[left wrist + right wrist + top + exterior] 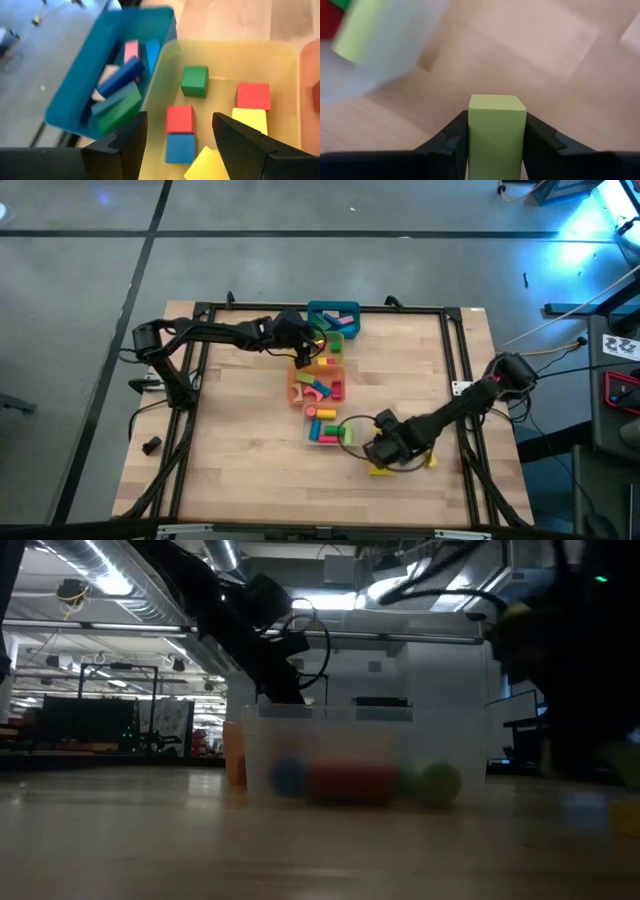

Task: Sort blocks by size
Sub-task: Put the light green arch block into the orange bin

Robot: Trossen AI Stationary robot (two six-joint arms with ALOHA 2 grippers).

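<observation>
Low view dim, blurred – ceiling lights (105, 580) glare; clear bin (365, 755) perhaps out of focus.

Teal bin (333, 313) at tabletop's far edge; yellow bin (280, 55), orange bin (296, 385), clear bin (322, 442) lined toward centre.

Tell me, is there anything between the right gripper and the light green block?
No. In the right wrist view the light green block sits directly between the right gripper fingers, both touching its sides. Nothing visible stands between them.
</observation>
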